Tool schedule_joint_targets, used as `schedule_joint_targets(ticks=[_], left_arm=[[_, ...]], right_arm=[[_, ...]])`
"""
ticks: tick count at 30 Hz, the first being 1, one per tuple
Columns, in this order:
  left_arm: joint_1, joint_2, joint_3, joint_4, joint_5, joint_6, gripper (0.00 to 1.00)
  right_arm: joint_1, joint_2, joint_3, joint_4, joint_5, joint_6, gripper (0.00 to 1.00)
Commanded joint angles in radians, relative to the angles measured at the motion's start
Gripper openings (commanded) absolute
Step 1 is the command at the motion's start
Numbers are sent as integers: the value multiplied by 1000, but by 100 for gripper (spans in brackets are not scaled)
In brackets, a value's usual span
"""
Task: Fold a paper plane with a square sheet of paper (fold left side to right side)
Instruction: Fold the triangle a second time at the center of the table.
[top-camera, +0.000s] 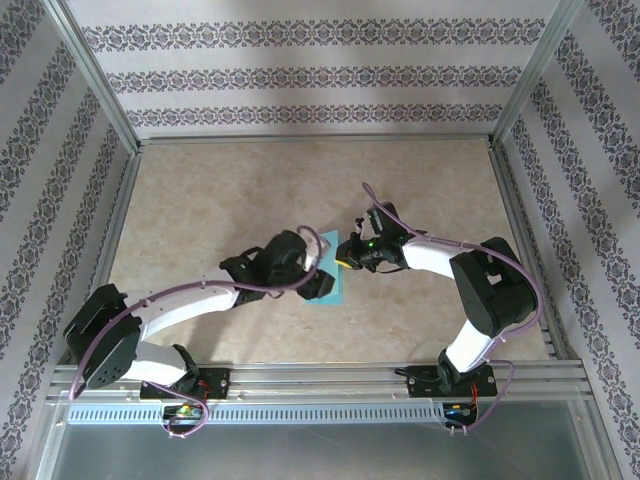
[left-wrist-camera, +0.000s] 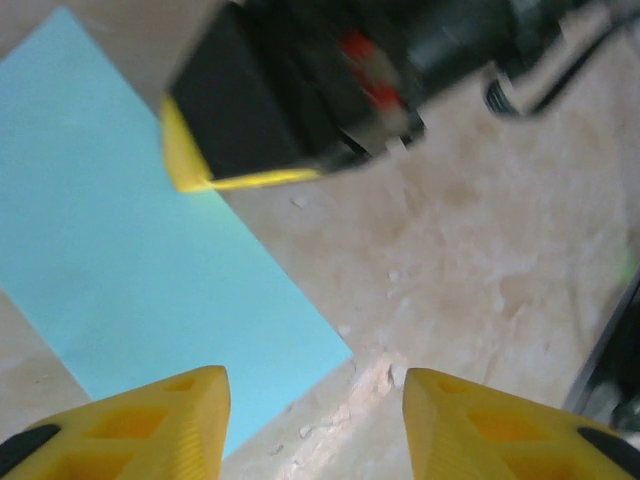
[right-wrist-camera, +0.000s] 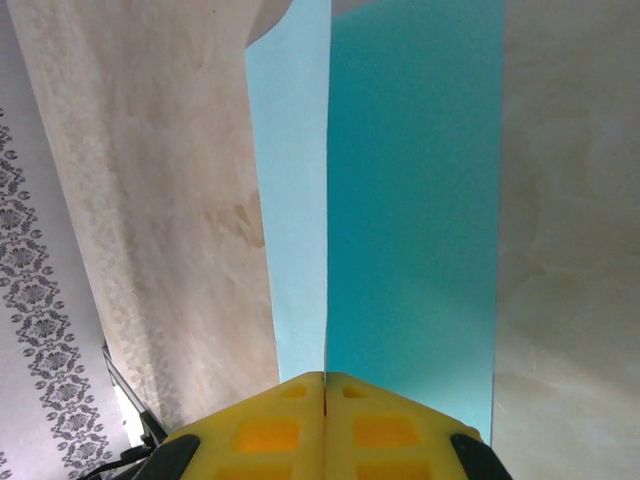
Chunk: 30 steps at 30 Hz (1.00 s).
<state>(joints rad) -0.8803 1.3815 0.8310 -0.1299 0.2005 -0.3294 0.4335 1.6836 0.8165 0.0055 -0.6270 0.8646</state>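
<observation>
Paper: thin teal-blue square sheet of paper (top-camera: 337, 288), a narrow rectangle lying on the beige bench (top-camera: 200, 200), centre of the top view.
Left gripper (left-wrist-camera: 315, 395): jaws released, above the sheet's lower corner.
Right gripper (right-wrist-camera: 325, 390): jaws clenched together, at the sheet's right long edge.

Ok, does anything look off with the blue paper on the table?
Nothing torn or spilled. One oddity: in the right wrist view the square sheet of paper shows a paler strip along one long side, split off by a straight line. Possibly the folded layers don't match; I cannot tell.
</observation>
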Motion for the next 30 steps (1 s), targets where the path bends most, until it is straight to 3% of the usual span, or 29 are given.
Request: schedule_joint_targets(ticks=[1, 5, 16, 30], left_arm=[[-103, 30, 32, -92, -222, 167, 56], [-191, 128, 95, -118, -349, 239, 66], [-257, 367, 241, -183, -513, 356, 69], [-258, 345, 245, -186, -477, 353, 20]], right_arm=[[-6, -18, 10, -49, 16, 14, 0], [-6, -19, 7, -50, 20, 18, 0], [-6, -13, 12, -51, 21, 19, 0], [-5, -4, 16, -70, 41, -3, 0]])
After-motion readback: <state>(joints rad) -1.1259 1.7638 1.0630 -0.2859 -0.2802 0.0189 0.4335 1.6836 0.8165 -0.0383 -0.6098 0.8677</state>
